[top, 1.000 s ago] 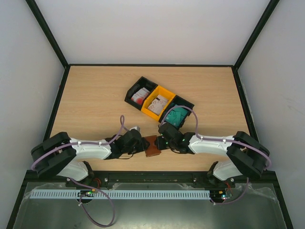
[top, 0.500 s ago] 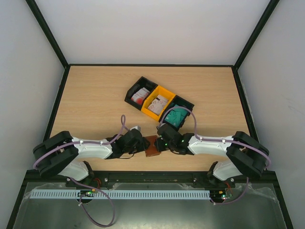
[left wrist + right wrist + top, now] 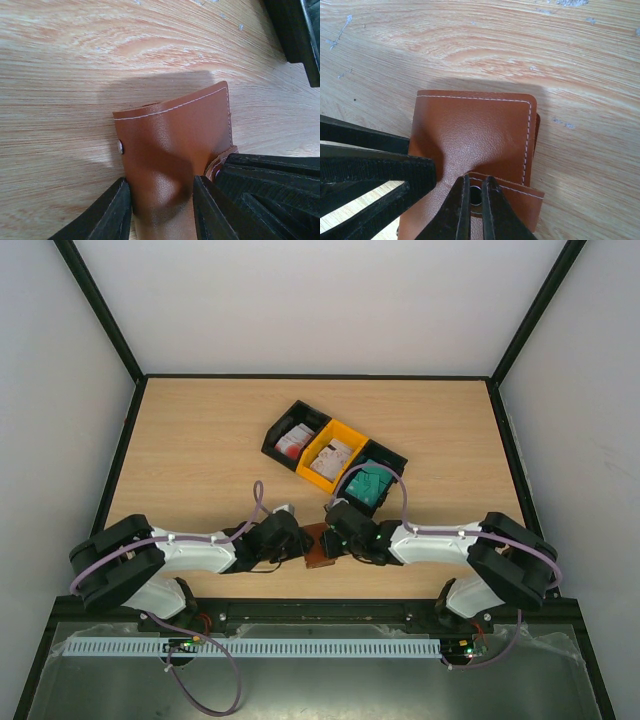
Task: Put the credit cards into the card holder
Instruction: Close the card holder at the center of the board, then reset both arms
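Note:
The card holder (image 3: 318, 546), a brown leather wallet, lies shut on the table between both grippers. My left gripper (image 3: 300, 546) is shut on it, a finger pressed to each side (image 3: 160, 212), and the leather (image 3: 172, 145) bulges between them. My right gripper (image 3: 476, 197) is shut on the snap tab (image 3: 517, 200) of the card holder (image 3: 475, 130), with the snap showing between its tips. The credit cards lie in the bins behind: teal ones (image 3: 372, 484), white ones with red marks (image 3: 292, 441), and more white ones (image 3: 335, 454).
Three joined bins stand in a slanted row behind the grippers: a black one (image 3: 277, 430), a yellow one (image 3: 318, 476) and another black one (image 3: 394, 456). A raised black rim runs round the table. The left fingers (image 3: 375, 167) show in the right wrist view.
The right gripper has moved a little left onto the wallet and closed on its snap tab. The left jaws have narrowed against the wallet's sides.

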